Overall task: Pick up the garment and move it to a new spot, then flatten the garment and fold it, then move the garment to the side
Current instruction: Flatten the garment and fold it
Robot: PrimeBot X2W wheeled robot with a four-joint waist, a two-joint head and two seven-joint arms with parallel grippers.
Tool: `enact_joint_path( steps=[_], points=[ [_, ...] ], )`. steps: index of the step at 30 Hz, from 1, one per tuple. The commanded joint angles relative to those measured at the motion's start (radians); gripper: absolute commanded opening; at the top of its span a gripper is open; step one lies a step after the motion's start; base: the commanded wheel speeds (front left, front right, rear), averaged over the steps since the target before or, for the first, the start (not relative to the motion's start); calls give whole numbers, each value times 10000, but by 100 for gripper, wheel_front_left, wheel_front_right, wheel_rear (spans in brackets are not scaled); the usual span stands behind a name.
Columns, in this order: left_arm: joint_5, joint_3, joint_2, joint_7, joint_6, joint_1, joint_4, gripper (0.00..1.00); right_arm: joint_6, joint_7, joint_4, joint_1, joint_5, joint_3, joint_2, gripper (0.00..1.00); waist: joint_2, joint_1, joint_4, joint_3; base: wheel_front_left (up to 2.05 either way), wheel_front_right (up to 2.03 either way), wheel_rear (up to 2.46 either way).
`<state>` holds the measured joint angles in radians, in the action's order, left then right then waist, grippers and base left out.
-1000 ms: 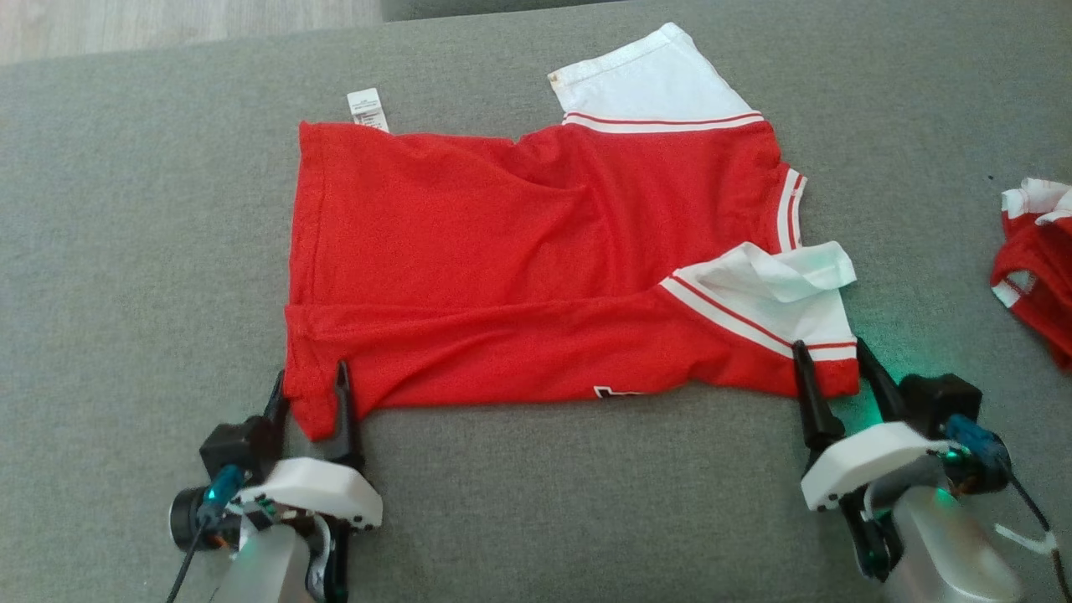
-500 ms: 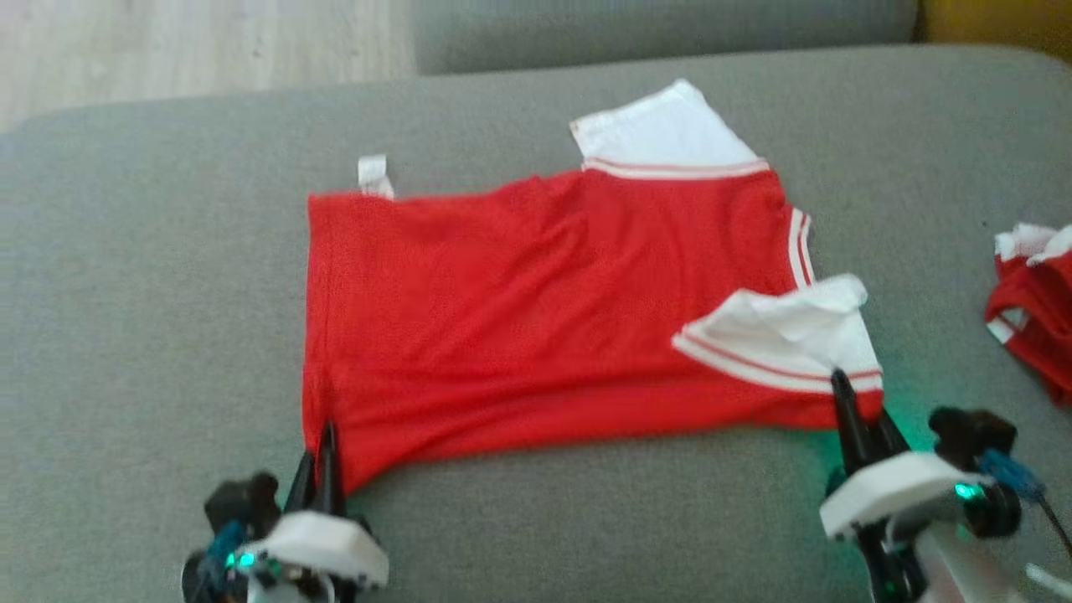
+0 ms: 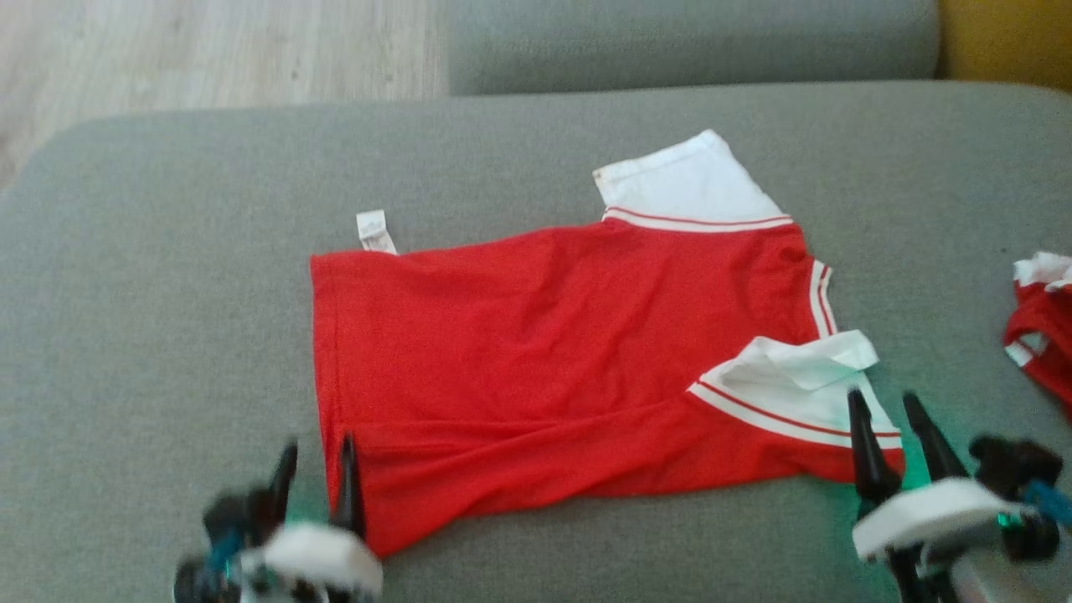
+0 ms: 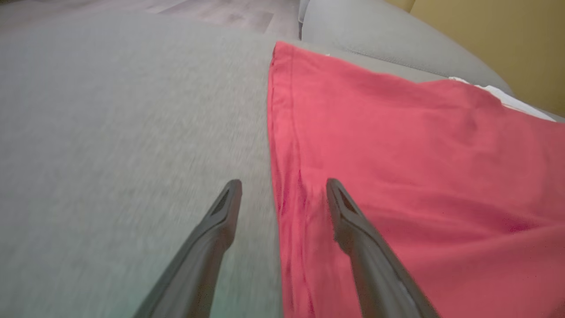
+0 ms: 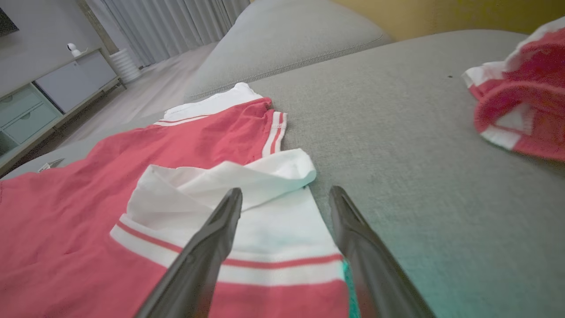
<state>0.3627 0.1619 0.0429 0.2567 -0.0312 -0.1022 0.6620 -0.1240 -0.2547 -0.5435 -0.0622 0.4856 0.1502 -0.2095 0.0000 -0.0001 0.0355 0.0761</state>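
The garment (image 3: 544,368) is a red T-shirt with white sleeves, lying nearly flat on the grey sofa cushion (image 3: 167,293). My left gripper (image 3: 316,462) stands open at its near-left hem corner, one finger on either side of the hem edge (image 4: 276,190). My right gripper (image 3: 886,406) is open at the near-right corner, straddling the edge of the near white sleeve (image 5: 247,212), whose cuff is folded back. Neither holds the cloth. A small white label (image 3: 374,231) sticks out at the far left.
A second red-and-white garment (image 3: 1043,322) lies bunched at the cushion's right edge, seen also in the right wrist view as a crumpled heap (image 5: 521,110). Another grey cushion (image 3: 687,38) lies beyond, with wooden floor (image 3: 209,50) at the far left.
Both grippers shut on the shirt's near corners half a second ago and now stand open again. The camera has tilted, so the whole scene sits lower in the head view.
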Motion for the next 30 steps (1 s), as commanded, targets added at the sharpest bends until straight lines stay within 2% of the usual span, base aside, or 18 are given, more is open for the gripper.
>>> enact_joint_path(
  steps=[1,4,9,15,19,22,23,24,30],
  points=[
    [-135,-275,191,51,-70,-1017,-286,100,-67,30,435,-663,-20,194,-247,100,0,1,16,341,0,0,0],
    [-270,-101,603,-433,-369,-2396,46,100,-67,227,820,-1289,-131,309,-396,100,0,1,-16,882,0,0,0],
    [-378,329,1460,-2018,-803,-4746,658,100,-67,598,1263,-2524,-212,768,-638,100,0,1,-163,1704,0,0,0],
    [212,936,1993,-3528,-983,-6223,1370,100,-67,777,1336,-3693,-122,1429,-884,100,0,1,-318,2382,0,0,0],
    [776,1412,2227,-3773,-991,-6576,1506,100,-67,728,1207,-4216,-9,1732,-1021,100,0,1,-353,2658,0,0,0],
    [962,1705,2369,-3400,-992,-6776,1716,100,-67,692,1044,-4664,72,1965,-1153,100,0,1,-326,2849,0,0,0],
    [1024,1776,2338,-3286,-993,-6812,1757,86,-67,719,989,-4781,107,2013,-1194,100,0,1,-299,2886,0,0,0],
    [1069,1859,2309,-3158,-993,-6849,1784,0,-67,791,907,-4904,148,2044,-1244,100,0,1,-261,2920,0,0,0],
    [1332,2556,2122,-2832,-994,-7167,1738,0,-67,1698,76,-6121,408,2188,-1761,100,0,1,254,3142,0,0,0]
  ],
)
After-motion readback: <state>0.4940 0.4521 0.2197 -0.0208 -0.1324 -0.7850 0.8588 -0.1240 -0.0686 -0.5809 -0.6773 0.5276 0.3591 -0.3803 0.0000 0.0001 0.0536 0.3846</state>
